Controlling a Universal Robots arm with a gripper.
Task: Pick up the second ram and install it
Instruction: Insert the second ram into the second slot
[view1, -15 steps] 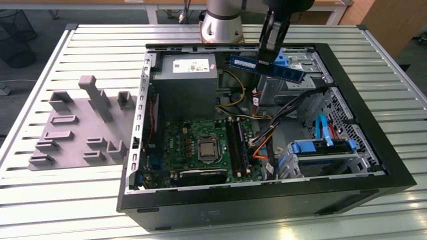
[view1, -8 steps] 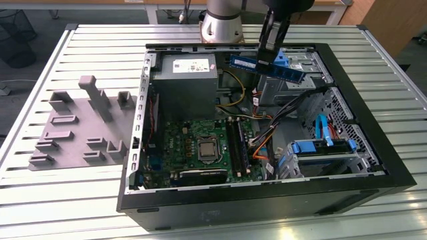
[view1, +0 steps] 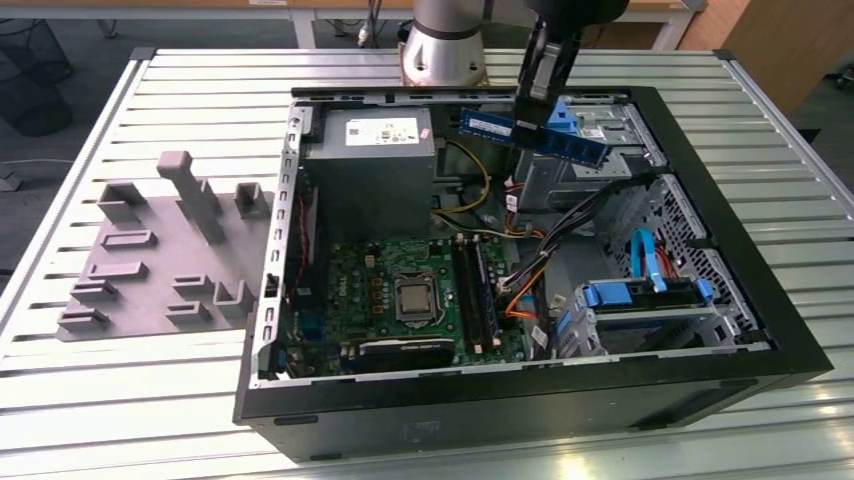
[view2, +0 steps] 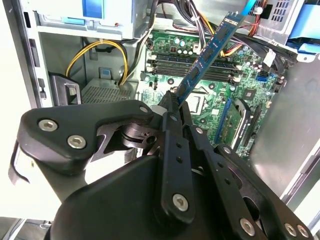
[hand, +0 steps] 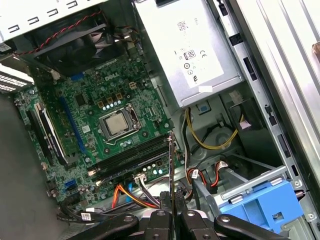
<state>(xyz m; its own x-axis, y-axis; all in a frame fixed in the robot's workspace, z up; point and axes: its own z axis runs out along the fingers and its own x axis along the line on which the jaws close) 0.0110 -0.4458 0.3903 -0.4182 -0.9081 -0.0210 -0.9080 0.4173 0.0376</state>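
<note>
— Where could the gripper (view1: 534, 110), clamped on the second ram (view1: 581, 148), pass into the case (view1: 534, 395)?
— Take the memory slots (view1: 478, 295) as the dial's centre in the exterior view. Directly above them the way is open, and toward 9 o'clock the motherboard (view1: 380, 270) lies low and flat as far as the case wall.
— What stands in the way?
— The power supply (view1: 367, 165) rises at 11 o'clock. Orange and yellow cables (view1: 527, 280) hang just beside the slots at 3 o'clock, with the blue drive cage (view1: 641, 300) behind them at 4.
— And outside the case?
— At 9 o'clock the slatted table (view1: 160, 400) lies open around the grey fixture (view1: 160, 240).
</note>
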